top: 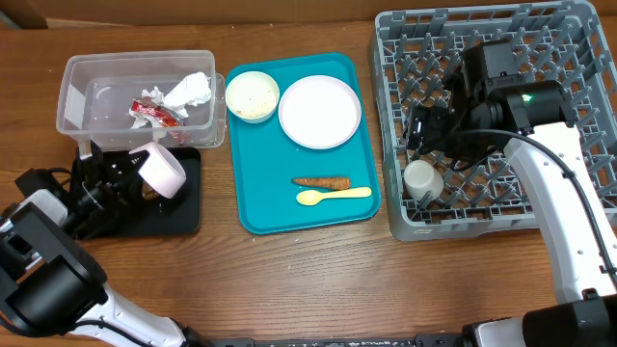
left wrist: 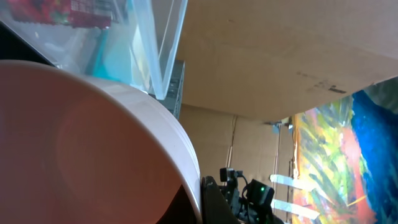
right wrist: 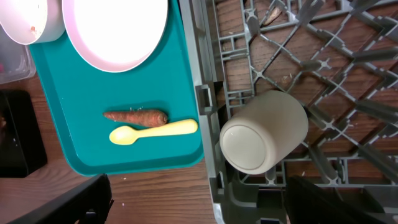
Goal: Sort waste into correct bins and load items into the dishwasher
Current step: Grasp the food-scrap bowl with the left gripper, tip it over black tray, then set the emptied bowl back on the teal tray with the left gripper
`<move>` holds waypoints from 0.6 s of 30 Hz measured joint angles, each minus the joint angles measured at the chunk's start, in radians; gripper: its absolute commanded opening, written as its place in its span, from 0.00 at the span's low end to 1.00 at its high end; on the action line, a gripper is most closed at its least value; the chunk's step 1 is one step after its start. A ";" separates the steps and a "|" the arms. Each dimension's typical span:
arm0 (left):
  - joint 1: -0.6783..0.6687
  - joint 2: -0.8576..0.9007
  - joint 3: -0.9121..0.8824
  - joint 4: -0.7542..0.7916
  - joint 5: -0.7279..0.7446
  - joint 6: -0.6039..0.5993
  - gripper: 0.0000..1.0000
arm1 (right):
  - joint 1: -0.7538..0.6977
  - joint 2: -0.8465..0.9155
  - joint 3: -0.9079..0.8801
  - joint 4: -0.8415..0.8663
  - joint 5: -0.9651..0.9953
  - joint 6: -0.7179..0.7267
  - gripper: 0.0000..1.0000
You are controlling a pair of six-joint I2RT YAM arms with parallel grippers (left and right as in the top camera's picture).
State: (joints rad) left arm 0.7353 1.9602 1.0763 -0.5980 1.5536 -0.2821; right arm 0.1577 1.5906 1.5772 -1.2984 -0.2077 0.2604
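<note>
Closest to the lens, a pinkish-white bowl [left wrist: 93, 143] fills most of the left wrist view, its smooth curved wall and pale rim sweeping across the frame. We see only the dark tips of the jaws there, at the bottom edge. Only the overhead view places it: the left gripper [top: 135, 170] holds it tilted above the black tray [top: 183, 217], jaws closed on it.

Behind the bowl, the left wrist view shows the clear tub [left wrist: 158, 56] from low down, with the red-and-white wrapper [left wrist: 74, 12] visible through its wall. The overhead view shows that wrapper lying inside the tub beside the white crumpled paper [top: 188, 90].

We find the right gripper [right wrist: 199, 186] above the dish rack [right wrist: 206, 56], jaws spread wide and holding nothing. The right wrist view shows a cream cup [right wrist: 264, 130] lying tilted in the rack's corner compartment next to the teal tray [right wrist: 180, 81], closed base toward the camera. Overhead it is only a small pale round.

On the teal tray, the carrot stick [right wrist: 135, 116] and pale yellow spoon [right wrist: 152, 131] lie just beside each other, parallel, with their long axes along the tray's near edge. The spoon's bowl end points toward the black tray and its handle toward the rack. The plate [right wrist: 115, 31] and a small bowl [right wrist: 31, 22] sit side by side farther up the tray. Everything rests on a wooden surface [top: 308, 280].
</note>
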 measured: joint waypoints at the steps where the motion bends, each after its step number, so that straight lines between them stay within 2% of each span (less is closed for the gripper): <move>1: -0.003 -0.008 0.000 0.000 0.000 -0.001 0.04 | 0.000 0.000 0.000 0.000 0.000 0.000 0.91; 5: -0.058 -0.104 0.040 0.000 -0.002 0.000 0.04 | 0.000 0.000 0.000 0.003 0.002 0.000 0.91; 9: -0.163 -0.290 0.134 0.008 -0.060 0.001 0.04 | 0.000 0.000 0.000 0.003 0.002 0.001 0.91; 11: -0.242 -0.386 0.172 0.014 -0.171 0.004 0.04 | 0.000 0.000 0.000 0.003 0.002 0.001 0.91; 14: -0.453 -0.503 0.199 -0.001 -0.465 0.048 0.04 | 0.000 0.000 0.000 0.003 0.002 0.000 0.91; 18: -0.761 -0.485 0.200 -0.065 -0.872 0.126 0.04 | 0.000 0.000 0.000 0.003 0.003 0.001 0.91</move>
State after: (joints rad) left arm -0.0261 1.4750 1.2766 -0.6632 0.6811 -0.1566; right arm 0.1577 1.5906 1.5772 -1.2953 -0.2047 0.2611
